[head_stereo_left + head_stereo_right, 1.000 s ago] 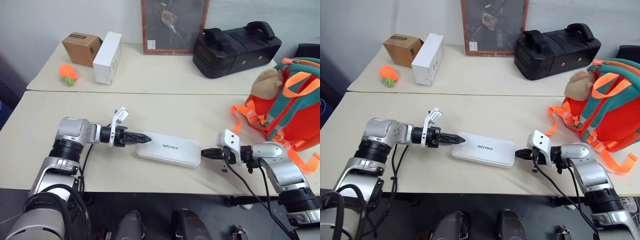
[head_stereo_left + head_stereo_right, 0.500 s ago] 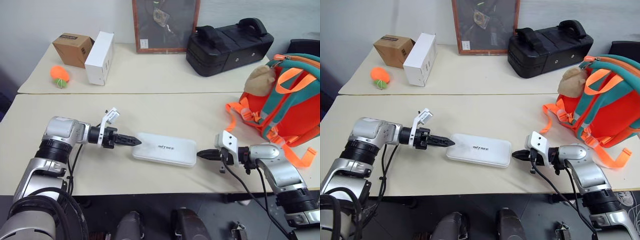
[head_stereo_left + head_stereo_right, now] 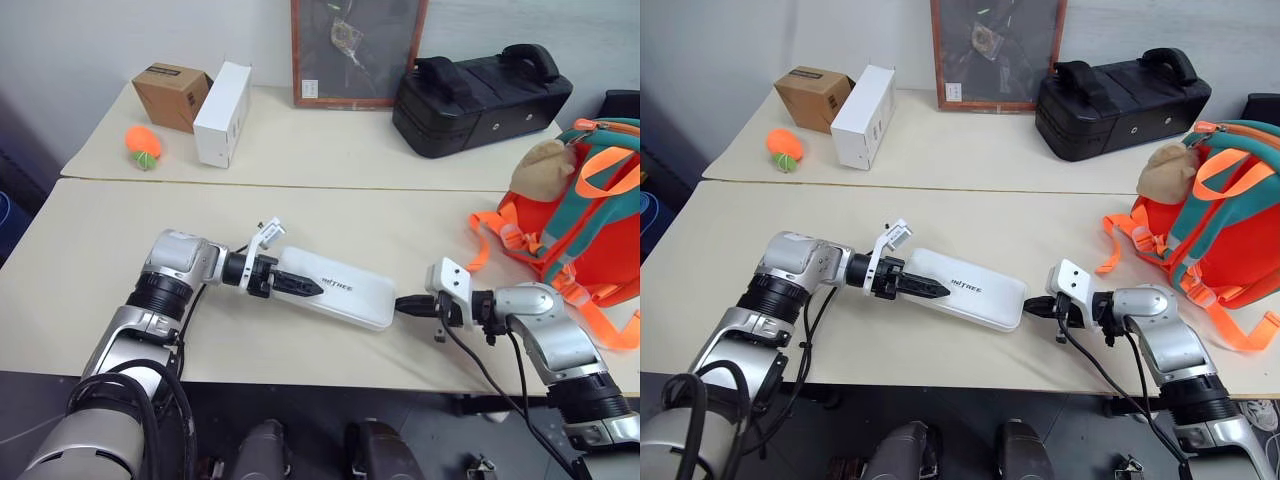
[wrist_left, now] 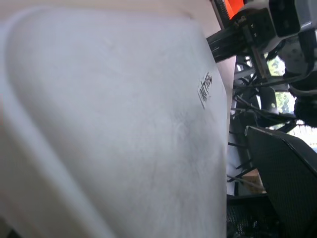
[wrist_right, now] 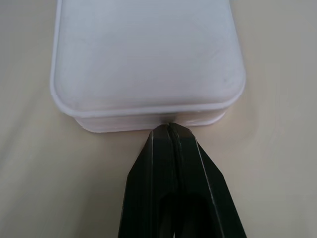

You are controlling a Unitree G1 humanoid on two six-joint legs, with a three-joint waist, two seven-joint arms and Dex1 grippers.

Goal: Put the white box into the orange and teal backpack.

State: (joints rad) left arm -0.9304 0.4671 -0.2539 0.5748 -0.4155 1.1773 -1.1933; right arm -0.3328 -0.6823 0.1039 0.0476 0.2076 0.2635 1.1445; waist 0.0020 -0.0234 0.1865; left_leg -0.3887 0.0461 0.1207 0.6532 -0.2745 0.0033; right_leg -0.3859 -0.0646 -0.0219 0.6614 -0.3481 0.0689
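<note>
With my left gripper (image 3: 930, 289) spread wide over one end of the white box (image 3: 975, 295) near the table's front edge and my shut right gripper (image 3: 1028, 306) bracing the other, I judged squeezing evenly before lifting toward the orange and teal backpack (image 3: 1225, 235) best.

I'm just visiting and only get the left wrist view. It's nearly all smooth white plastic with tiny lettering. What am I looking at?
Observer: A flat, long white box with rounded corners, lying on a beige table. One black finger of the left gripper lies over its left end.
Operator: And the dark thing at its far end?
Observer: The right gripper, fingers shut, tips against that end's edge.
Operator: Anything nearby?
Observer: A bright orange fabric backpack with teal straps stands beyond the right arm.
</note>
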